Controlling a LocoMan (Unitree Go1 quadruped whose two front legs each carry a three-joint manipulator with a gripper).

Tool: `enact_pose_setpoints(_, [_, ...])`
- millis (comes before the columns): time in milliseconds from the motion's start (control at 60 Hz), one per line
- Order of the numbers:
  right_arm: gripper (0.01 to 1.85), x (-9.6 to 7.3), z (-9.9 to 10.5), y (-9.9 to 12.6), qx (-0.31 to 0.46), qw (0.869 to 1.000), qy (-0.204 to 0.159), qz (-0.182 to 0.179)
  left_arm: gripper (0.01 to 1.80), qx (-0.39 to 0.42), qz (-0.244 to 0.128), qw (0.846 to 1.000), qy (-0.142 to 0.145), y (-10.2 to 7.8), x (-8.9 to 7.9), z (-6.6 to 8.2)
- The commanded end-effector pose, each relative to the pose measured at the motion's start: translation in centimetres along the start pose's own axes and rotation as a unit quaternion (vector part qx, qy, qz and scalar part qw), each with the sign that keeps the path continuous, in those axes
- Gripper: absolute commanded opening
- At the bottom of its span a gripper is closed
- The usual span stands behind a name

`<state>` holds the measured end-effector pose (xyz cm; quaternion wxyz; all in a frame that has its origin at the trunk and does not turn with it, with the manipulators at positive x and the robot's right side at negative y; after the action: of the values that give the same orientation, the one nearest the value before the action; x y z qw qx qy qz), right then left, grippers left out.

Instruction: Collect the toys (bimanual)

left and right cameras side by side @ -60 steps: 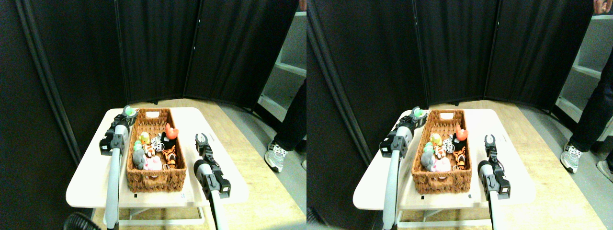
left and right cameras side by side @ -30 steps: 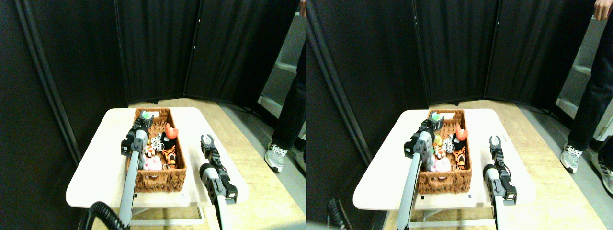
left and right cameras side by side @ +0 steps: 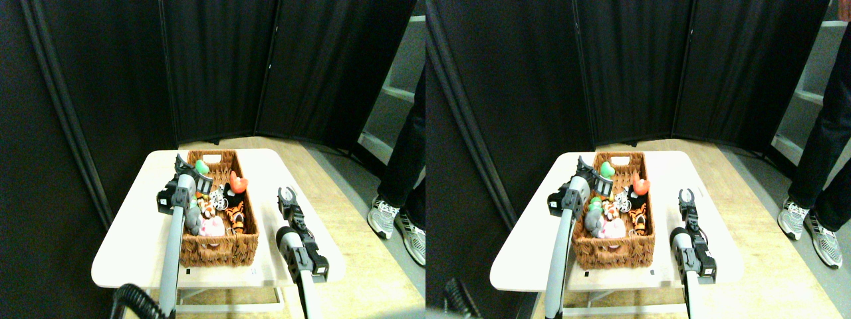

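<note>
The toys lie in the long brown wicker basket (left and right cameras side by side: pixel 226 247) on the pale table (left and right cameras side by side: pixel 129 239): a red one (left and right cameras side by side: pixel 238 181), a striped tiger (left and right cameras side by side: pixel 234 214), a white spotted one (left and right cameras side by side: pixel 217 196), a pink one (left and right cameras side by side: pixel 213 228) and a grey one (left and right cameras side by side: pixel 193 218). A green toy (left and right cameras side by side: pixel 201 166) sits over the basket's far left part, against the right finger of my left gripper (left and right cameras side by side: pixel 190 167), whose jaws stand spread open. My right gripper (left and right cameras side by side: pixel 287 193) hovers over the table to the right of the basket, open and holding nothing.
Black curtains hang behind the table. A person's dark trouser legs and grey shoes (left and right cameras side by side: pixel 392 222) are on the floor at the right. White shelving (left and right cameras side by side: pixel 399 93) shows at the far right.
My left gripper has opened and drawn slightly left and towards me; the green toy it held now sits beside its right finger. The person's feet have shifted. My right gripper has hardly moved.
</note>
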<state>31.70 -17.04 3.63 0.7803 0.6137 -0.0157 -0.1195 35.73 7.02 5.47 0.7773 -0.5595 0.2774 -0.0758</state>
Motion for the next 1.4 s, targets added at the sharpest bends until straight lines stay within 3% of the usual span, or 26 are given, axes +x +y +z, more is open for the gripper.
enact_pose_setpoints(17, [0.06, 0.0, 0.1, 0.5, 0.002, 1.000, -0.002, 0.022, 1.32, 0.003, -0.027, 1.000, -0.008, -0.7, -0.8, 0.2])
enact_pose_setpoints(100, [0.06, 0.0, 0.2, 0.5, -0.001, 1.000, -0.003, 0.023, 1.18, 0.012, -0.040, 0.999, -0.015, -0.6, -1.7, 1.3])
enact_pose_setpoints(233, [0.06, 0.0, 0.2, 0.4, 0.003, 1.000, -0.004, 0.020, 1.17, 0.043, -0.033, 0.998, -0.031, -0.1, -3.2, 2.9])
enact_pose_setpoints(433, [0.06, 0.0, 0.2, 0.5, 0.001, 1.000, -0.002, 0.020, 1.13, 0.076, -0.034, 0.994, -0.077, 2.0, -5.9, 6.2])
enact_pose_setpoints(600, [0.07, -0.1, -0.3, 0.6, 0.001, 1.000, 0.003, 0.013, 1.09, 0.101, -0.024, 0.990, -0.100, 4.0, -6.8, 7.4])
enact_pose_setpoints(767, [0.07, -0.1, -0.8, 0.7, 0.000, 1.000, 0.008, 0.012, 1.35, 0.136, -0.004, 0.984, -0.114, 5.7, -6.3, 7.8])
enact_pose_setpoints(800, [0.06, -0.1, -0.9, 0.7, 0.004, 1.000, 0.012, 0.011, 1.37, 0.148, -0.007, 0.979, -0.142, 6.2, -6.2, 7.8])
enact_pose_setpoints(833, [0.06, -0.1, -0.9, 0.7, 0.004, 1.000, 0.012, 0.011, 1.22, 0.160, -0.018, 0.972, -0.172, 6.7, -5.9, 7.6])
enact_pose_setpoints(867, [0.06, -0.1, -0.9, 0.7, 0.004, 1.000, 0.011, 0.012, 1.17, 0.163, -0.022, 0.970, -0.179, 6.8, -5.9, 7.6])
enact_pose_setpoints(883, [0.05, -0.1, -1.0, 0.7, 0.002, 1.000, 0.009, 0.012, 0.93, 0.174, -0.031, 0.962, -0.210, 7.1, -5.6, 7.3])
enact_pose_setpoints(950, [0.05, 0.0, -1.1, 0.7, -0.001, 1.000, 0.010, 0.011, 0.78, 0.178, -0.032, 0.958, -0.221, 7.3, -5.4, 7.0])
enact_pose_setpoints(1400, [0.06, 0.4, -1.1, 0.7, -0.006, 1.000, 0.013, 0.011, 0.68, 0.179, -0.037, 0.959, -0.219, 7.7, -4.9, 7.5])
